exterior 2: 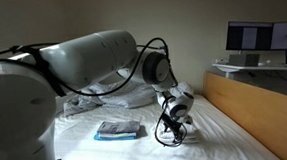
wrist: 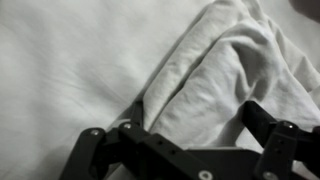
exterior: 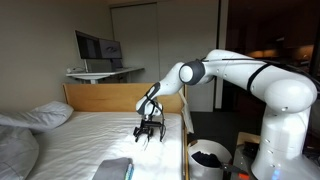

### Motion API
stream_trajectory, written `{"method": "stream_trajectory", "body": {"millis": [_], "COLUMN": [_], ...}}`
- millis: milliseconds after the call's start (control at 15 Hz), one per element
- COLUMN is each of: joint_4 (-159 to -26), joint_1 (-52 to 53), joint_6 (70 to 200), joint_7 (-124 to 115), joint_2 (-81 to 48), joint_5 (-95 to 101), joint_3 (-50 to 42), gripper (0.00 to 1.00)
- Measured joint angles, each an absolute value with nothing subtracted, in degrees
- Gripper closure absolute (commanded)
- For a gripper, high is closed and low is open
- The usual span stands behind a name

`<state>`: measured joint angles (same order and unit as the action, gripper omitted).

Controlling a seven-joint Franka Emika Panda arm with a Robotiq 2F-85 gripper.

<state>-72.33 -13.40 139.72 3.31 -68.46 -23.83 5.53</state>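
1. Where the gripper (wrist: 195, 115) stands low over the bed sheet (wrist: 70, 60), a white cloth (wrist: 230, 70) lies bunched in a raised fold, and this fold runs between the two fingers (wrist: 262, 125).
2. I judge the cloth light, soft and limp. It would sag and slip easily, so the thick ridge of the fold seems the best place to pinch it.
3. Both fingers are spread apart, one on each side of the fold, and they are not closed on it.
4. In an exterior view a folded towel (exterior 2: 119, 130) lies near on the bed sheet, and the wooden headboard (exterior 2: 254, 91) is well apart.
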Motion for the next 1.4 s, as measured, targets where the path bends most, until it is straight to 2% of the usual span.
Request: {"method": "stream_trajectory", "body": {"millis": [867,1400], "joint_4": [-72.25,-70.51], "joint_1": [-15.27,-24.02], "joint_6": [139.67,139.32], "joint_7": [3.30,6.66], "joint_2": [-68.04,-75.39], "joint_5": [-24.67,-36.48], "joint_3": [8.19,18.06], "gripper": [0.00,0.00]}}
